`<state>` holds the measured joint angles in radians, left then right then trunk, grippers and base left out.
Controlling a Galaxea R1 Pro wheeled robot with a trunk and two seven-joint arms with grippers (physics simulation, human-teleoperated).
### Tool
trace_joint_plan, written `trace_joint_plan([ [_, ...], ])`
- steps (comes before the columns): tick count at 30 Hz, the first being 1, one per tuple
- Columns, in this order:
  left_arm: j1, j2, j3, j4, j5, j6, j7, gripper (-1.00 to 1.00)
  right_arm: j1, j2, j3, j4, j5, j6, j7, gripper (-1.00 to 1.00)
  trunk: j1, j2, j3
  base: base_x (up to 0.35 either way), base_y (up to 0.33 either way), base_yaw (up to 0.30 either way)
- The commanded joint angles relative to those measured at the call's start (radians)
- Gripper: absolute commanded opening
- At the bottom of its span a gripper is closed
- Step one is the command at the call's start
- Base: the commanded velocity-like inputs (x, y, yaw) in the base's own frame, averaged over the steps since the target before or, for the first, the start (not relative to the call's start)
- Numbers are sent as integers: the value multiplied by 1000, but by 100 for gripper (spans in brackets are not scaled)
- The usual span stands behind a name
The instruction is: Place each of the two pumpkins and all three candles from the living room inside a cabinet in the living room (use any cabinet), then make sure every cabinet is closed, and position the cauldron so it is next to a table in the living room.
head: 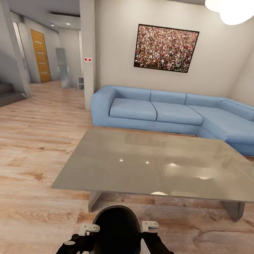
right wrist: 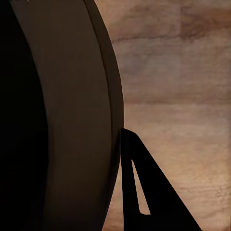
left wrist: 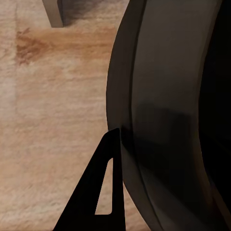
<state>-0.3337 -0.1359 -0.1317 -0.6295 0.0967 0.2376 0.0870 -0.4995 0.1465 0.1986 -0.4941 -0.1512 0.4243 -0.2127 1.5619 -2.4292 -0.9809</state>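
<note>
— What does the head camera catch in the living room?

— A black cauldron, mouth up, carried low between both arms. The left gripper presses against the pot's near-left wall and the right gripper against its right wall — pale finger tips show at each side of the rim.

— Are the grippers clamped on it?

— Each has a finger against the dark shell. In the left wrist view a black triangular finger lies flush on the cauldron's curved outer wall; in the right wrist view the matching finger touches the cauldron the same way. The other finger of each gripper is hidden, so whether the jaws pinch the rim or merely push on it cannot be told.

— Where is the pot relative to the furniture?

— Just ahead of the grippers stands a low grey glossy table, its near edge close beyond the cauldron's rim, two grey legs showing over the wooden floor. Well beyond the table sits a blue corner sofa under a framed crowd photograph; far off to the left of the left arm, an orange door and steps.
</note>
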Motion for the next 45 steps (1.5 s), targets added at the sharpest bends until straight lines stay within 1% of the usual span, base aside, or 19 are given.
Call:
trace_joint_plan([
  [1, -1, 1, -5, -4, -2, -12, 10, -100, -1, -1, 7, 0, -22, 4, -9, -100, 4, -8, -4, 0, 0, 0],
  [10, -1, 1, -5, -4, -2, -12, 10, -100, -1, -1, 7, 0, -22, 4, -8, -100, 38, -71, -32, 0, 0, 0],
  [14, -1, 1, -5, -4, -2, -12, 10, -100, -1, -1, 7, 0, -22, 4, -8, -100, 40, -72, -48, 0, 0, 0],
  [26, -1, 1, -5, -4, -2, -12, 10, -100, -1, -1, 7, 0, -22, 4, -8, -100, 40, -72, -48, 3, 0, 0],
  [39, -1, 1, -5, -4, -2, -12, 10, -100, -1, -1, 7, 0, -22, 4, -8, -100, 40, -72, -48, 121, 0, 0],
  [45, -1, 1, -5, -4, -2, -12, 10, -100, -1, -1, 7, 0, -22, 4, -8, -100, 40, -72, -48, 32, 0, 0],
])
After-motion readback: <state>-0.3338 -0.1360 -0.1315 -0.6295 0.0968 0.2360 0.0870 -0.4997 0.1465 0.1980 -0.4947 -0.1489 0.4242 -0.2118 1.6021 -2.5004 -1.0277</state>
